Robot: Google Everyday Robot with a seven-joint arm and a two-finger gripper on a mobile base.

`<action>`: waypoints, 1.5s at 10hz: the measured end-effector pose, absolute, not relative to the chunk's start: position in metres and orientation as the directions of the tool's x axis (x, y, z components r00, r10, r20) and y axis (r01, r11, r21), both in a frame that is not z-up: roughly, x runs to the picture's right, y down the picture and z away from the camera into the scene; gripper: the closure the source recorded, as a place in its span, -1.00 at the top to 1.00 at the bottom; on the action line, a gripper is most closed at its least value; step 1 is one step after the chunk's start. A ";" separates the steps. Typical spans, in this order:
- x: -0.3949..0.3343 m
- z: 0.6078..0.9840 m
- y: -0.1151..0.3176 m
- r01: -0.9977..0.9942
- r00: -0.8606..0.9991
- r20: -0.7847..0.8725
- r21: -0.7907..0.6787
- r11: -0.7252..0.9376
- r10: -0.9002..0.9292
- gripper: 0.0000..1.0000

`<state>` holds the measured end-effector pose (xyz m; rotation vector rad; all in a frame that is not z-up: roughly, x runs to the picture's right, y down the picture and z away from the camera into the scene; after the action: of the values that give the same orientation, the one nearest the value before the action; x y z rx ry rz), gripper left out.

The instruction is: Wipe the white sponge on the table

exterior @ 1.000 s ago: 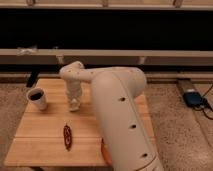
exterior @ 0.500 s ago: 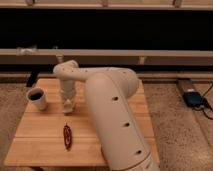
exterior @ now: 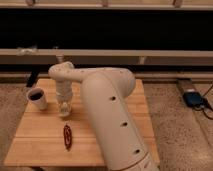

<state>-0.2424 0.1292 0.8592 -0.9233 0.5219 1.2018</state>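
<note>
My gripper points straight down at the left middle of the light wooden table, with its tip a little above the table top. A small pale shape at its tip looks like the white sponge, mostly hidden by the gripper. My white arm reaches in from the front right and covers much of the table's middle and right.
A white cup with dark liquid stands just left of the gripper, near the table's left edge. A small dark red object lies on the table in front of the gripper. A blue device lies on the floor at right.
The gripper has moved to the left above the table, closer to the cup, and slightly toward the front. The cup and the red object have not moved.
</note>
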 end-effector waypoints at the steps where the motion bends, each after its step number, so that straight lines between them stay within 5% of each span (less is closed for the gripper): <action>1: -0.240 0.856 0.132 -0.946 0.304 -0.781 -0.315 0.076 0.546 -1.00; 15: -0.128 0.817 0.175 -0.999 -0.010 -0.928 0.027 0.041 0.372 -1.00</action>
<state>-0.1279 0.1752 0.8170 -0.8843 0.9587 1.3464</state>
